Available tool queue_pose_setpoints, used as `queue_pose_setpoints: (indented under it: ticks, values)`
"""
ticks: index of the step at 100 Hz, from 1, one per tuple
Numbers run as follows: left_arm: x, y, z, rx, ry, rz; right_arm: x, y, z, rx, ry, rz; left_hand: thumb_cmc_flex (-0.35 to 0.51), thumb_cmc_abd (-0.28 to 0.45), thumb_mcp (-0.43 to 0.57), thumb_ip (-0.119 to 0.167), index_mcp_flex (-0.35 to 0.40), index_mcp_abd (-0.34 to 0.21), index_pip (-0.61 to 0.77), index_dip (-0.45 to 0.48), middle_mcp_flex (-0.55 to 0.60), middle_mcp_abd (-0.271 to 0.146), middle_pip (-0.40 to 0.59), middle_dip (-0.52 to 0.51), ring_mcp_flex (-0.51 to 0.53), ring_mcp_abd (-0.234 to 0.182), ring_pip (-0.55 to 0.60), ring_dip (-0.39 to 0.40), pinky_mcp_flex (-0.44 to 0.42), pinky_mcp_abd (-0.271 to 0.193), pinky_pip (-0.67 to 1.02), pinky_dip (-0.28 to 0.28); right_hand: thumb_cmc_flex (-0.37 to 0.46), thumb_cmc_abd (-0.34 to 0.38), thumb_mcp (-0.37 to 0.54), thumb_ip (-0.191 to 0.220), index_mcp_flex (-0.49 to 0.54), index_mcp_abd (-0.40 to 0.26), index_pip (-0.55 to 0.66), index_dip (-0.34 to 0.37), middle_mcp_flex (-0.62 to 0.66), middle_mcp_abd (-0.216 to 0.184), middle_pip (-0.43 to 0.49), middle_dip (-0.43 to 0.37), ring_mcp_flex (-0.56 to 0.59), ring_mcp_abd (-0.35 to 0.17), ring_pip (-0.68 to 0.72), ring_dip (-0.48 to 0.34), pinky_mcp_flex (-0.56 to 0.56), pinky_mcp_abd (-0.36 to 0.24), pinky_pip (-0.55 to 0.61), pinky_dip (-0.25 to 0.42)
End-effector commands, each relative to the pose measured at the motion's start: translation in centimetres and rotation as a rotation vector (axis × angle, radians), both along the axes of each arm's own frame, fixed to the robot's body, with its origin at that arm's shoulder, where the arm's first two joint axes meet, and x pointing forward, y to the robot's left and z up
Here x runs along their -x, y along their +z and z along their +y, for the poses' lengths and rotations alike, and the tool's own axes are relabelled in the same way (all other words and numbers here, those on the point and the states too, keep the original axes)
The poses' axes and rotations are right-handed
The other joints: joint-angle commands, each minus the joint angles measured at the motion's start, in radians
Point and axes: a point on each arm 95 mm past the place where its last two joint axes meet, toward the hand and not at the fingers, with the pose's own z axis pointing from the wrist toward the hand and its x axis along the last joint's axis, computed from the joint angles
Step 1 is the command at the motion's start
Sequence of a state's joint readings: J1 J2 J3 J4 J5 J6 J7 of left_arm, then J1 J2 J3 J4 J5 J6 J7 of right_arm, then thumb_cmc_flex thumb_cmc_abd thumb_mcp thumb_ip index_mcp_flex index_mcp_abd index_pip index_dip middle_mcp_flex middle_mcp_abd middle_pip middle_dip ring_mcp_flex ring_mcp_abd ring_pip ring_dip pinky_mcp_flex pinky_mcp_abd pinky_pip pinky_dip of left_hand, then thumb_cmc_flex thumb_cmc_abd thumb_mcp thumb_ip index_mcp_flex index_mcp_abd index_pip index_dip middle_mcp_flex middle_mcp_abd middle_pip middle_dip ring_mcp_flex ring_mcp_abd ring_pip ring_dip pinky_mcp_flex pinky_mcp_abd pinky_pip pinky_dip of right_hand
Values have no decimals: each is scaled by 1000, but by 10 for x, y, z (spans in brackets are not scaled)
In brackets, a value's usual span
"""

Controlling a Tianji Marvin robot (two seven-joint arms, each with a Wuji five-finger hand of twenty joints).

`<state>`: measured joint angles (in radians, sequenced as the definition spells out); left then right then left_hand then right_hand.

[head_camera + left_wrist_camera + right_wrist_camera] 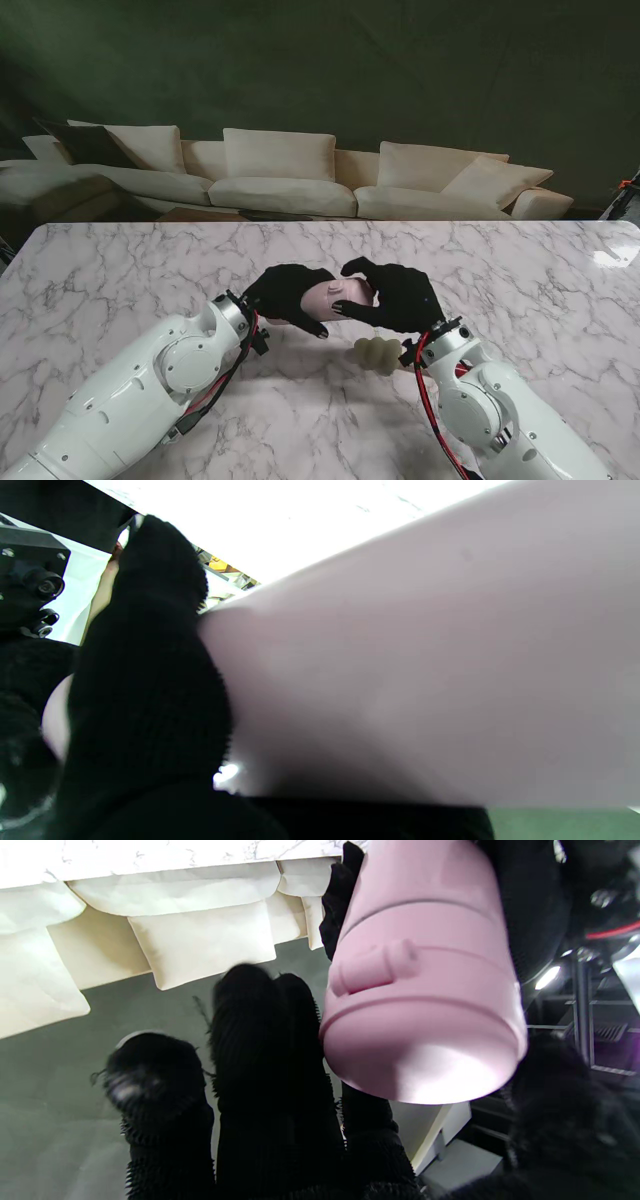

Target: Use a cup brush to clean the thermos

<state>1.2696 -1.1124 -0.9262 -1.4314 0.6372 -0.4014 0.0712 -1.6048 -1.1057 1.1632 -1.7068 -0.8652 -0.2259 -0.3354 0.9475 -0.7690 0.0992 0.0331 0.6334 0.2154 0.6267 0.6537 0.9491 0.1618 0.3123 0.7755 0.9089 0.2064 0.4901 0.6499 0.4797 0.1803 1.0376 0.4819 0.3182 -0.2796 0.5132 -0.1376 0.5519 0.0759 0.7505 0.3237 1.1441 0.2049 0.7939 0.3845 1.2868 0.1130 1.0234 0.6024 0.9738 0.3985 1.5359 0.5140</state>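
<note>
A pink thermos (338,296) is held lying sideways above the marble table (120,280), between my two black-gloved hands. My left hand (285,292) is shut on its body, which fills the left wrist view as a pale pink wall (425,670) beside one finger (150,680). My right hand (395,295) wraps the lid end. In the right wrist view the pink lid (420,1005) with its raised latch sits between my fingers (270,1065) and thumb. The cup brush's cream sponge head (377,354) lies on the table just nearer to me than my right hand; its handle is hidden by my wrist.
A cream sofa (290,170) stands beyond the table's far edge. Both white arms rise from the near corners. Marble surface stretches to the left and right of the hands.
</note>
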Motion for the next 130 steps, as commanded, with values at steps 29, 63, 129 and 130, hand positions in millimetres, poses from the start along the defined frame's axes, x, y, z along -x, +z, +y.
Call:
queue_pose_setpoints:
  ticks: [29,63,129,130]
  values:
    - [1,6,-7,9,-17,-4,4,-5,15,-39,-75,65,327,516,228,-8,88,-199,120,12,-1,-50,30,1,98,-89,197,54,52,-116,157,47,-331,314,-196,51,-95,-38,-119,-98,-11,-60,22,-23,19,66,81,-31,34,101,118,-71]
    - [1,5,-6,7,-14,-4,17,5,-6,82,-238,-54,327,515,228,-7,88,-197,122,13,-1,-49,31,2,97,-88,197,54,50,-115,157,47,-480,329,-129,58,-440,-141,-588,13,-846,-70,-201,-81,-462,124,-398,-84,-375,103,-120,60]
    - [0,6,-6,4,-14,-9,33,6,-49,200,9,-126,328,516,229,-7,89,-199,123,14,-1,-50,31,2,95,-86,199,55,48,-114,160,48,520,-181,735,120,-421,-516,-463,17,-964,-161,-383,-158,-673,-48,-662,-253,-591,57,-420,-17]
    - [0,6,-6,4,-15,-9,32,5,-49,203,12,-126,327,516,228,-8,88,-199,123,14,-1,-49,32,3,95,-86,199,55,48,-114,160,48,523,-181,738,117,-420,-516,-460,15,-964,-163,-387,-160,-675,-50,-663,-254,-594,58,-423,-17]
